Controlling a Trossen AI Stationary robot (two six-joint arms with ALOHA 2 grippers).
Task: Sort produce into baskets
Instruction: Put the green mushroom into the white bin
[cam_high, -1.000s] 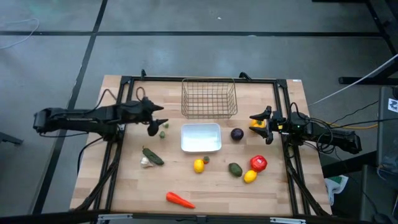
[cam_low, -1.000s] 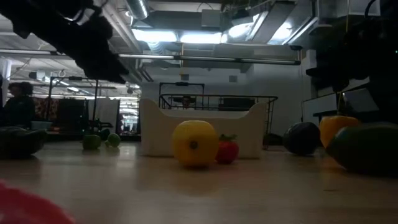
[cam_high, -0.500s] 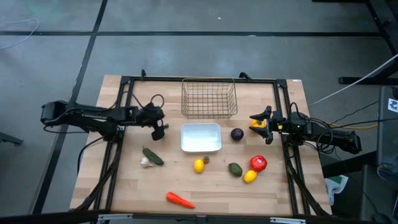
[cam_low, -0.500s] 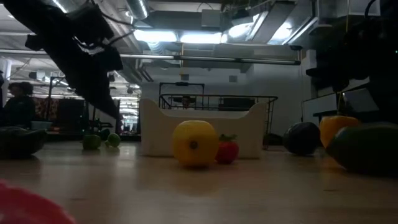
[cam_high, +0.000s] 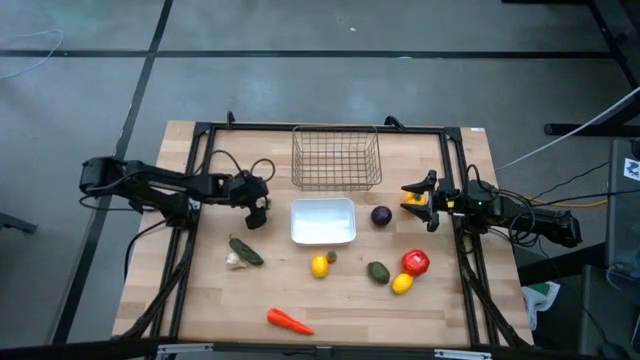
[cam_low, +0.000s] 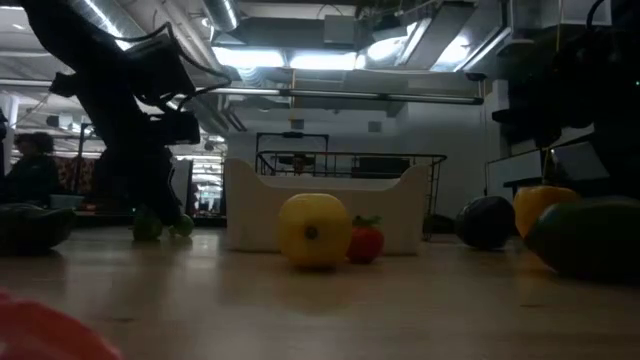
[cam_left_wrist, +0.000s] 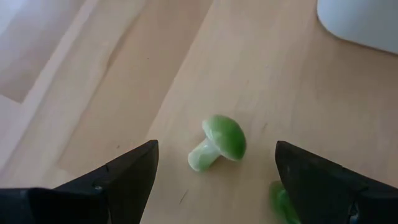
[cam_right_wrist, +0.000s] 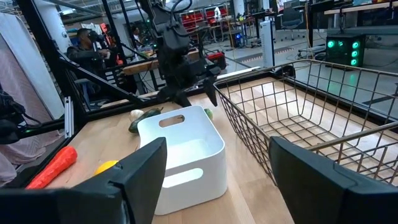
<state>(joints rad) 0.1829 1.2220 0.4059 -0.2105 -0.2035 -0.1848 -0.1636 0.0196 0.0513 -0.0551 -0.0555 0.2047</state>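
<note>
Left end effector (cam_high: 258, 205), fingers spread wide, low over a small green mushroom (cam_left_wrist: 220, 142) on the tabletop (cam_high: 330, 300) beside the white tray (cam_high: 323, 221); right end effector (cam_high: 425, 203) parted, empty, near a purple ball (cam_high: 381, 215); wire basket (cam_high: 336, 158) behind the tray.

From overhead you can't really see the little green mushroom (cam_left_wrist: 219, 142), the left gripper (cam_high: 256, 203) sits right over it. A second green piece (cam_left_wrist: 281, 200) is cut off at the left wrist picture's edge. In the low view the red blob (cam_low: 45, 332) is just blur.
</note>
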